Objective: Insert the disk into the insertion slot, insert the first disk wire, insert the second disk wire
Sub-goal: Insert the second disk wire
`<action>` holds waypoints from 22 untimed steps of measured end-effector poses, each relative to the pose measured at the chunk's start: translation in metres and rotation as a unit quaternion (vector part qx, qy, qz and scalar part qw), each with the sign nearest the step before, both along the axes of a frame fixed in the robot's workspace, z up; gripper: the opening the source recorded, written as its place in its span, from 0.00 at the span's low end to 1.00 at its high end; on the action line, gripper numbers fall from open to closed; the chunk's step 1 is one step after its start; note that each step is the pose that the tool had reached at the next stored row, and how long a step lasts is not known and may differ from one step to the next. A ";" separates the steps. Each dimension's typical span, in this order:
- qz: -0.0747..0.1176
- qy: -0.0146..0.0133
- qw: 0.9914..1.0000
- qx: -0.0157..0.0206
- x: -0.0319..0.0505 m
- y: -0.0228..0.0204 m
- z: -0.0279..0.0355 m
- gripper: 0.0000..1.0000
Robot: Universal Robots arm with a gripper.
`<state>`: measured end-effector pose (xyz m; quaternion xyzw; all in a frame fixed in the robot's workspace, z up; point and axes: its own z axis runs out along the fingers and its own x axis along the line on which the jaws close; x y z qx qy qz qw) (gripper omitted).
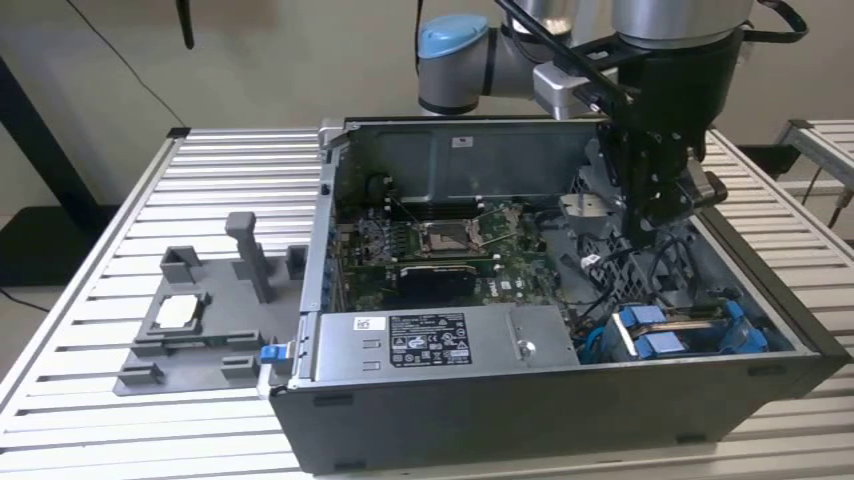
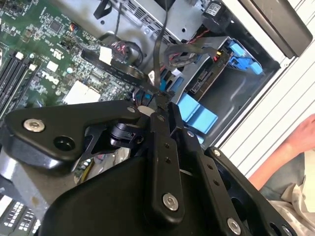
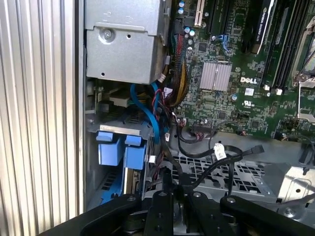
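A black wire [image 2: 156, 59] is gripped by the closed pincer [image 2: 161, 101] inside the case [image 1: 534, 420]. The disk [image 1: 663, 340] is seated in the slot [image 2: 224, 96], near the pincer and lower down.

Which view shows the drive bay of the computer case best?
The exterior view: the drive bay shows whole from above, with blue parts inside. Both wrist views show it closer but in part, past cables.

A robotics lab: robot arm [image 1: 461, 60] over opened computer case [image 1: 534, 420] on slatted aluminium bench [image 1: 227, 170].
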<state>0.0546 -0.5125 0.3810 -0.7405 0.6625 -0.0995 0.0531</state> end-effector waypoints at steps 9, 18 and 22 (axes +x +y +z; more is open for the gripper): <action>0.000 0.000 1.000 -0.017 0.0001 -0.0002 -0.0014 0.16; 0.000 0.000 1.000 -0.023 0.0034 -0.0020 -0.0047 0.15; 0.000 0.001 1.000 -0.020 0.0089 -0.0060 -0.0072 0.15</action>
